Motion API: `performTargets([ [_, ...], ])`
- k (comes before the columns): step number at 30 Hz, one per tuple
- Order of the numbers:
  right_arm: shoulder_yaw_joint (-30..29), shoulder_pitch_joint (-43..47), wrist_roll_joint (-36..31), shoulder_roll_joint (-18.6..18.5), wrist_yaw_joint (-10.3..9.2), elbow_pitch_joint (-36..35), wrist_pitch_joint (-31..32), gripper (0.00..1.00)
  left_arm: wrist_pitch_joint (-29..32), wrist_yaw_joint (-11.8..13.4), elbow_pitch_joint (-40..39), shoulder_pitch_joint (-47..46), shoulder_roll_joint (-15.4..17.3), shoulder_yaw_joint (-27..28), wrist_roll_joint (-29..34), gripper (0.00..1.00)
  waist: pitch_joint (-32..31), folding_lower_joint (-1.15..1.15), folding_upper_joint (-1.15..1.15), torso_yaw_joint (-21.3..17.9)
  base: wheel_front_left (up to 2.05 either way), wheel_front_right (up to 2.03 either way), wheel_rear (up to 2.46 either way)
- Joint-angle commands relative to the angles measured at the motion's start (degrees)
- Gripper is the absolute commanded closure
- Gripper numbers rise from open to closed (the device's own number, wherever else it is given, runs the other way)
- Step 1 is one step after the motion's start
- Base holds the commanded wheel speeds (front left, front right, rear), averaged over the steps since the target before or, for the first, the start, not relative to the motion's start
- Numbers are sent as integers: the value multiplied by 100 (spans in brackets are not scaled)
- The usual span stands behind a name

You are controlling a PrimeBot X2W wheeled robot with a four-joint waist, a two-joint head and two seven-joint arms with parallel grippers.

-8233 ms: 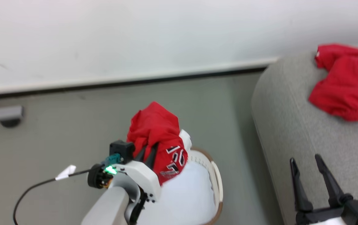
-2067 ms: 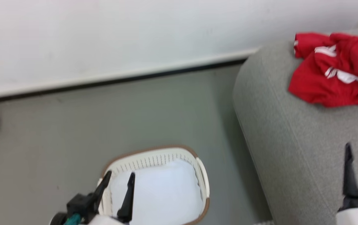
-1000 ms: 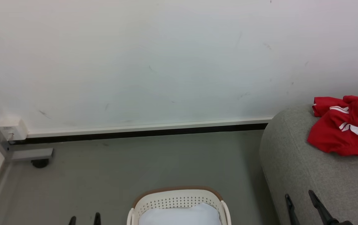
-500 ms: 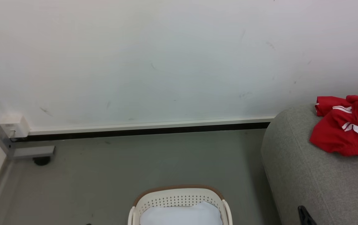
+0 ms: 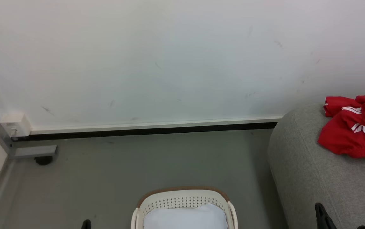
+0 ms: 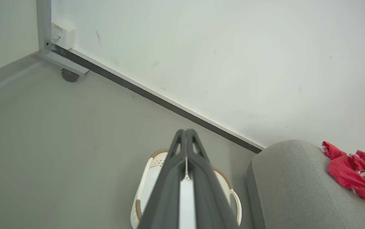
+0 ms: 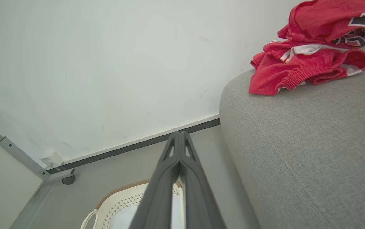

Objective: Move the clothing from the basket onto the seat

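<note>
Clothing (image 5: 353, 133): red heap on seat (image 5: 309, 190), far end nr wall. Basket (image 5: 184, 197) on floor beside seat, white liner (image 5: 185, 218) inside. L gripper (image 6: 185, 131) & R gripper (image 7: 179, 133): jaws together, nothing held.

In the head view the bottom edge cuts the basket (image 5: 185, 197) down to its far end, and the left gripper (image 5: 86, 224) and right gripper (image 5: 320, 217) to dark tips. The clothing (image 5: 351, 133) and the seat (image 5: 303, 171) run out past the right edge. In the right wrist view the lettering (image 7: 355, 27) on the crumpled clothing is folded over and cannot be read.
</note>
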Motion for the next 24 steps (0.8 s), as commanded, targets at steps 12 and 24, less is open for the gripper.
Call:
performTargets([
  [12,-137,-333,1263,-69,-4,-136,267,100,301,-162,3,-380,-15,202,-1134,100,57,0,0,37,0,0,0],
  [24,-230,-440,2155,-81,-5,-160,480,100,520,-272,52,-564,-44,330,-1928,100,107,0,0,70,0,0,0],
])
